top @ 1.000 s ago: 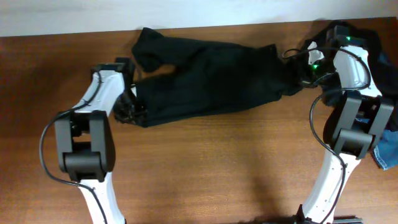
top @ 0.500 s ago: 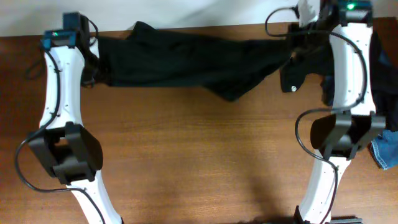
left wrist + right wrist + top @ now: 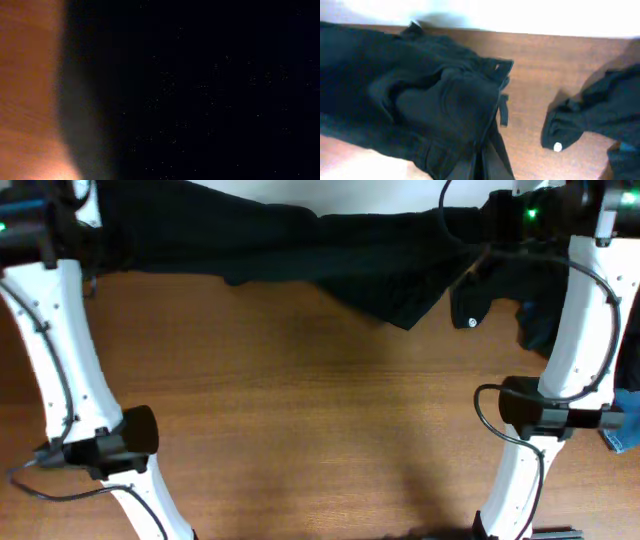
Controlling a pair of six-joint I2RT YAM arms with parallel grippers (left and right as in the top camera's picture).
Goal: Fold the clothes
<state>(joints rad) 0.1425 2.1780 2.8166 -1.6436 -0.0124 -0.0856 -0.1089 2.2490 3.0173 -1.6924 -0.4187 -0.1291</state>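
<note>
The long black garment hangs stretched from arm to arm above the far edge of the brown wooden table, where the wood meets a plain white wall. The right gripper is pinched tight on one end of it, while the left gripper is smothered in the other end, so I cannot tell how wide it stands. A second black heap lies on the wood at the right, near a blue denim piece.
</note>
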